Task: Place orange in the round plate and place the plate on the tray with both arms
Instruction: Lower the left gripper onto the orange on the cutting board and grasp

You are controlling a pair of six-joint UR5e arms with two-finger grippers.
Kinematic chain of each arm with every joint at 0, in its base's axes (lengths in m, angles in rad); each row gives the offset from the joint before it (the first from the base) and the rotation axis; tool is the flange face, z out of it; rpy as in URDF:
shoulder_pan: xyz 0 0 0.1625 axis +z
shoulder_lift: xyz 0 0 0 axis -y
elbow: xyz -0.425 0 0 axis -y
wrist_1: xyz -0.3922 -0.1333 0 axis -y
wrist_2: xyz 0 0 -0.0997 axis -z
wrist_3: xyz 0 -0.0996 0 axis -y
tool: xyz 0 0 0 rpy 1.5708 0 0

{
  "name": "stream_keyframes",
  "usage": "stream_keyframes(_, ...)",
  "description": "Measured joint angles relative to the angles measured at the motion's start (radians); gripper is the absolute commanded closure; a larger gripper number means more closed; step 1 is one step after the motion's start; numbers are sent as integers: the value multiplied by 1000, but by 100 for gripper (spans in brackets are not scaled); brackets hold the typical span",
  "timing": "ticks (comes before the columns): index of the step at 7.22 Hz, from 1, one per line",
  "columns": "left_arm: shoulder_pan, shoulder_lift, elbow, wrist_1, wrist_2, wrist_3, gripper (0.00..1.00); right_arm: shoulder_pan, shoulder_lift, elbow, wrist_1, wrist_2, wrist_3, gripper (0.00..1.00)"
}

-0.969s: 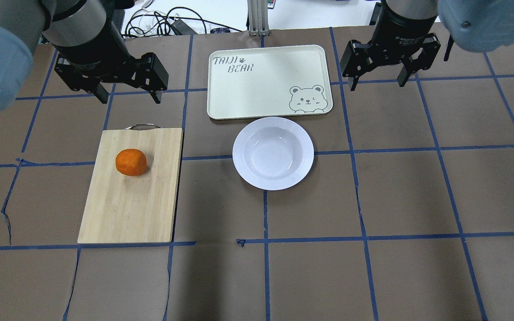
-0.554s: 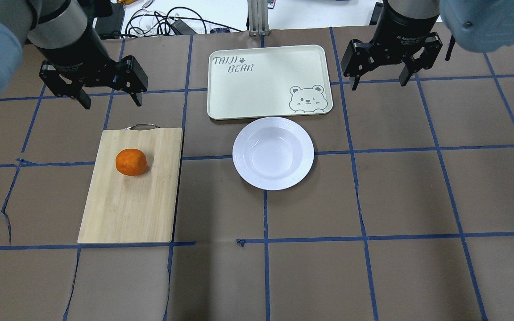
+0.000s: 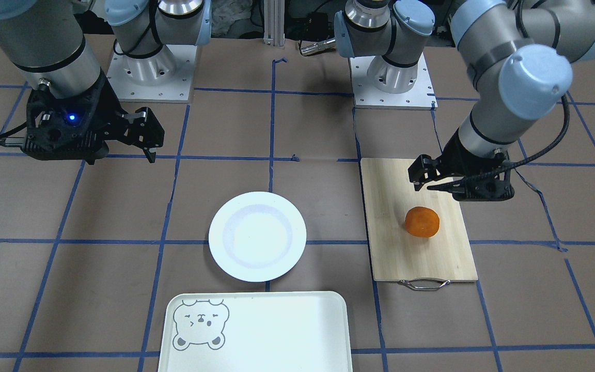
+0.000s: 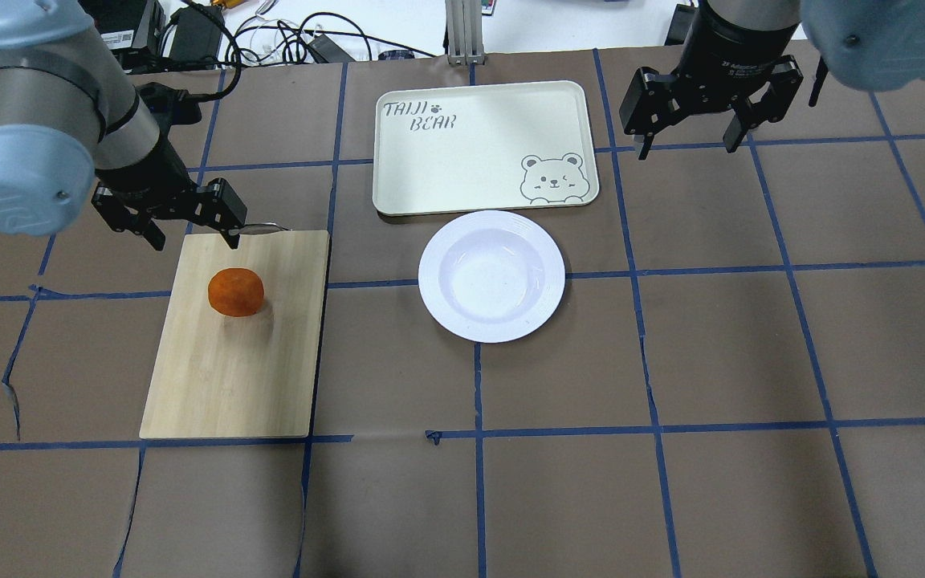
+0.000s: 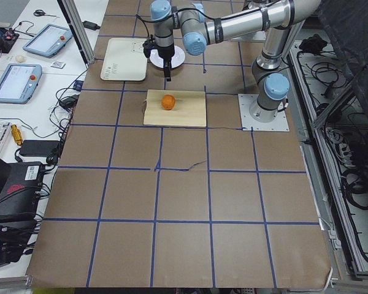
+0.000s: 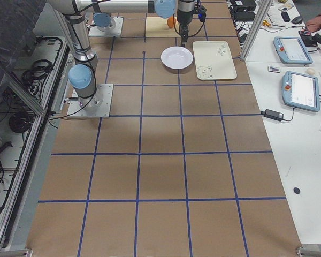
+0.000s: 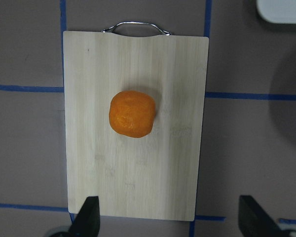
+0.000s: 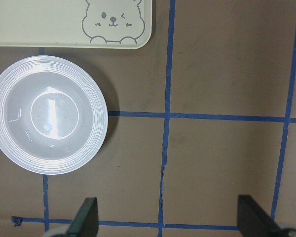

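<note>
Grey-silver jointed arms with light-blue joint caps; black two-finger left gripper and right gripper (a blue light glows on its mount).

left arm, right arm hovering, jaws apart

A bamboo cutting board with a metal handle at its far end lies flat on the table, whose brown paper cover is crossed by a grid of blue tape. Beyond the table's far edge are tangled black cables and an upright aluminium post. On the white bench alongside sits a blue-framed tablet, with a second tablet near it.
</note>
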Motion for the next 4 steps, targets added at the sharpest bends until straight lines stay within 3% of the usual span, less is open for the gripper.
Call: stream_keyframes(4,4,-175,-75,195,2,103,0,-2,-3,15,1,3,-10,0)
